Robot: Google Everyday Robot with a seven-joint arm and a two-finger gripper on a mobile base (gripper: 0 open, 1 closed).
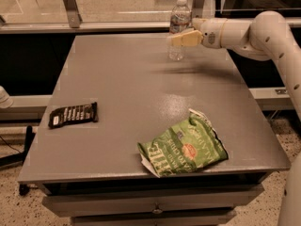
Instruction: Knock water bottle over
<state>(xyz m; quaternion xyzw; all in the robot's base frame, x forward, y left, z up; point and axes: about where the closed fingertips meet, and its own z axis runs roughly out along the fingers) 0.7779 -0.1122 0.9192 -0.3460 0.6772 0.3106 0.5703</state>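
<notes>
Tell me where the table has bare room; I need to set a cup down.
Widest bare patch: the middle of the table, bordered by the water bottle, the dark wrapper and the chip bag. The far-left corner is free too. Crowded: the far edge right of centre, where the gripper is at the bottle.

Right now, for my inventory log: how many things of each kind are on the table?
Bottles: 1, the water bottle, upright at the far edge.
Chip bags: 1, the green chip bag, near the front edge.
Dark wrapped bars: 1, the black wrapper, at the left.
Total: 3.
The gripper is at the water bottle's middle, reaching in from the right; not counted.
</notes>
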